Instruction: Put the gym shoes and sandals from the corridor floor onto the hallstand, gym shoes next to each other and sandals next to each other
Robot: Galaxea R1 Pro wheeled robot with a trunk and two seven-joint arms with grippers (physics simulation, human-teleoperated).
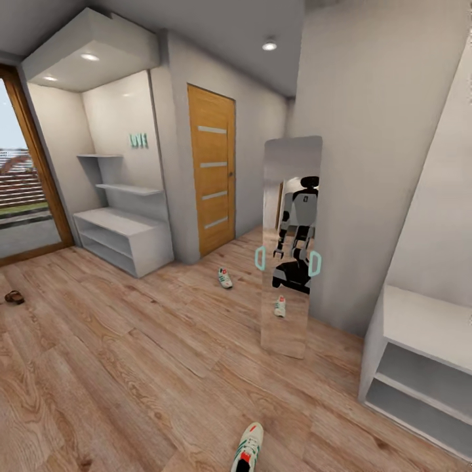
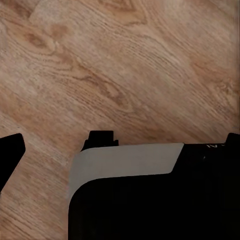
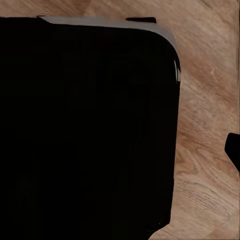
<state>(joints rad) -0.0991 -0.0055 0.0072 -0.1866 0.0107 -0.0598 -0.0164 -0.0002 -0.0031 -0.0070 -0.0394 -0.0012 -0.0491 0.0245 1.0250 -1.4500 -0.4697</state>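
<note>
Head view takes in the corridor floor [image 1: 131,367], light wood planks running across the whole lower scene. Against the far left wall stands the hallstand [image 1: 121,239], pale grey-white, with a bench top, low shelves beneath and staggered shelves above. A second pale shelf unit [image 1: 419,367] sits at the right edge. A wooden door [image 1: 211,167] is set in the back wall, and a tall mirror [image 1: 290,246] leans on the right wall, reflecting the robot. One gym shoe [image 1: 248,448] lies on the planks at the bottom edge, well apart from the other gym shoe [image 1: 225,277], which lies near the door. A brown sandal [image 1: 14,297] lies at the far left edge, on the floor. Both wrist views show planks and dark robot body; whether either claw is wide or narrow I cannot tell.
</note>
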